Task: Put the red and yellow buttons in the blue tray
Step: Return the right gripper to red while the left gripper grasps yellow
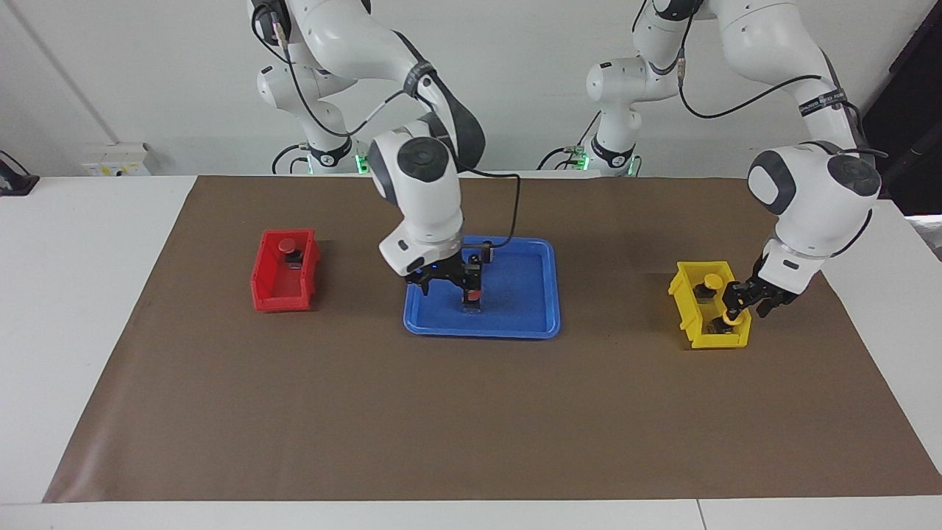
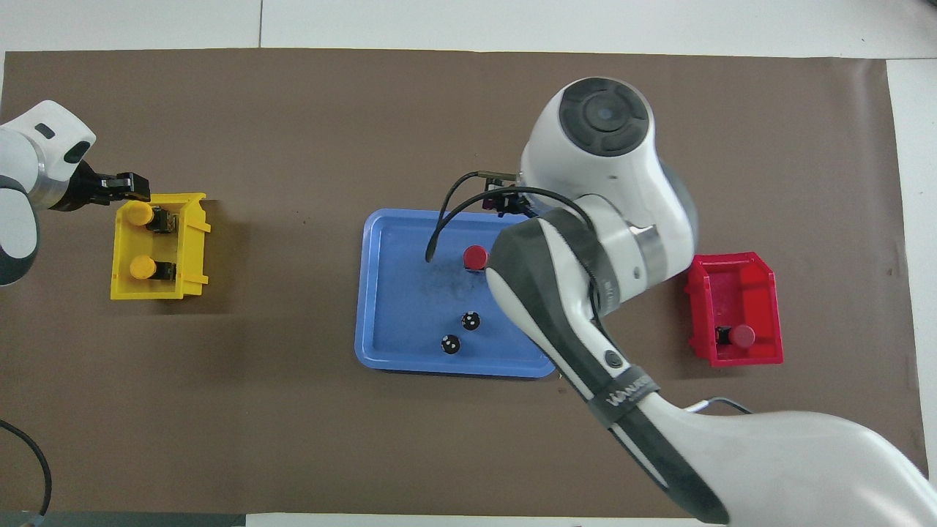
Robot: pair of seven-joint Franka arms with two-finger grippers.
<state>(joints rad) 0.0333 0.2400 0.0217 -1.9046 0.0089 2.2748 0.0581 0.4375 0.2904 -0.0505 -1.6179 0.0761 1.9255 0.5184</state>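
I see one red button in the blue tray, mid-frame; right gripper open over it. Left gripper at the yellow bin; grip I can't tell.

Facing view: a high camera across the counter looks back toward both arm bases and steeply down, set far enough off to take in the whole brown mat. Overhead view: a camera above the robots' end looks forward and steeply down, closer in, with the mat filling the frame. Both views share the mat, the blue tray, the red bin and the yellow bin, turned half a turn between them.
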